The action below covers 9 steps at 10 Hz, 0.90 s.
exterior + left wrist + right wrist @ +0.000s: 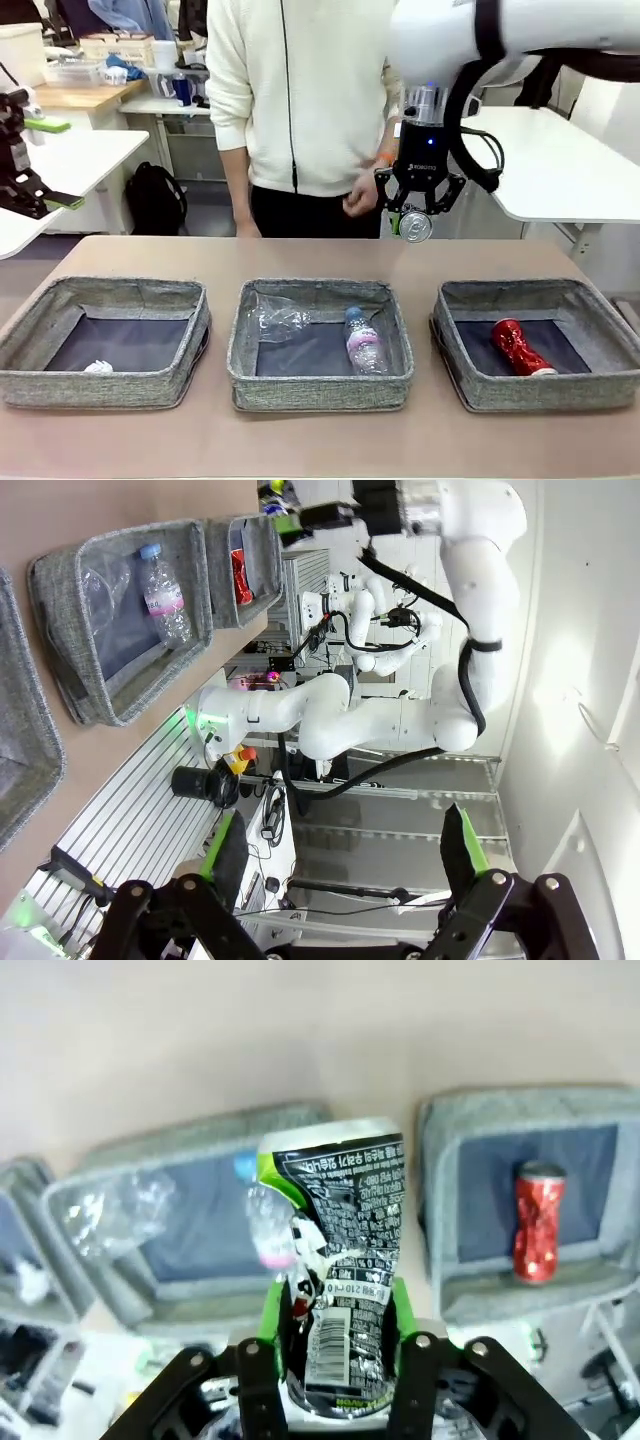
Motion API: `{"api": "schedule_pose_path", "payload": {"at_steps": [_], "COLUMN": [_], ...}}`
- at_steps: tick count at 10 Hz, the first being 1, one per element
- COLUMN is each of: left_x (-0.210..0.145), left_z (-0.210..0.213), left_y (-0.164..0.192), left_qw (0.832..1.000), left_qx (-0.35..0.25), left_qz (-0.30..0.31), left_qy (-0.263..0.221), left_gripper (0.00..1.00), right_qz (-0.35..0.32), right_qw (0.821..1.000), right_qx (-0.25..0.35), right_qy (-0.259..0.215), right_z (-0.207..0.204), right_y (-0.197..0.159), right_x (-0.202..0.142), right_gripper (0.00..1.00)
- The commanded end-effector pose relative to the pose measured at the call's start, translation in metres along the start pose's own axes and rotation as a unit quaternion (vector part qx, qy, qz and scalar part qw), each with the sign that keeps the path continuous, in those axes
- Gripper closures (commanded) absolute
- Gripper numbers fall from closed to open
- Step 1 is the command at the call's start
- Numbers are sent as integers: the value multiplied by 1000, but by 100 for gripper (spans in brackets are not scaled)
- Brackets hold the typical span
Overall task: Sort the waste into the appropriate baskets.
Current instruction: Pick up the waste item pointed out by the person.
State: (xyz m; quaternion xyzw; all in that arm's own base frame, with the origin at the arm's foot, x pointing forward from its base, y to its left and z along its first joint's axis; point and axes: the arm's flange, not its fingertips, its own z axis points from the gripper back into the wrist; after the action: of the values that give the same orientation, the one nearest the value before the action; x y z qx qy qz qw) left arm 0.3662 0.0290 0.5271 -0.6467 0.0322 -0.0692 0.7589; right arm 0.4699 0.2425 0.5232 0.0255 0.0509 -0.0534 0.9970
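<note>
My right gripper (415,222) hangs above the table behind the gap between the middle and right baskets, shut on a dark printed can (414,227). In the right wrist view that crushed can (338,1280) stands between the green pads (271,1310). The right basket (480,385) holds a red crushed can (519,348). A clear plastic bottle (276,318) and a pink-labelled bottle (364,340) lie in the middle basket (320,385). A white paper ball (98,367) lies in the left basket (100,385). My left gripper (45,160) stands open at the far left, above the table; its fingers (225,845) are wide apart.
A person in a white top (300,90) stands at the far side of the table with one hand (360,203) just left of my right gripper. White side tables (560,170) stand behind. Bare tabletop (300,255) lies behind the baskets.
</note>
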Motion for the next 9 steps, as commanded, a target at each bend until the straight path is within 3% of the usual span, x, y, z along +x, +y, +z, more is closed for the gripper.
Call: {"api": "schedule_pose_path", "payload": {"at_steps": [1, 2, 3, 4, 6, 7, 9], "left_x": [-1, -1, -1, -1, -1, -1, -1], "left_z": [-2, -2, -2, -2, -2, -2, -2], "left_y": [0, 0, 0, 0, 0, 0, 0], "left_qw": [1000, 1000, 1000, 1000, 1000, 1000, 1000], "left_qx": [-4, -4, -4, -4, -4, -4, -4], "left_qz": [-4, -4, -4, -4, -4, -4, -4], "left_qy": [-8, -8, -8, -8, -8, -8, -8], "left_gripper": [0, 0, 0, 0, 0, 0, 0], "right_qz": [1, 10, -3, 11, 11, 7, 4], "right_qw": [999, 998, 997, 999, 999, 999, 996], "right_qx": [24, 31, 66, 12, 12, 23, -3], "right_qy": [-47, -54, -49, -33, -33, -40, -85], "right_z": [-14, -18, -22, 5, 5, -6, 25], "right_y": [3, 8, 1, 7, 7, 9, 37], "right_x": [-46, -54, -27, -46, -46, -47, -69], "right_gripper": [100, 100, 74, 74, 74, 55, 55]}}
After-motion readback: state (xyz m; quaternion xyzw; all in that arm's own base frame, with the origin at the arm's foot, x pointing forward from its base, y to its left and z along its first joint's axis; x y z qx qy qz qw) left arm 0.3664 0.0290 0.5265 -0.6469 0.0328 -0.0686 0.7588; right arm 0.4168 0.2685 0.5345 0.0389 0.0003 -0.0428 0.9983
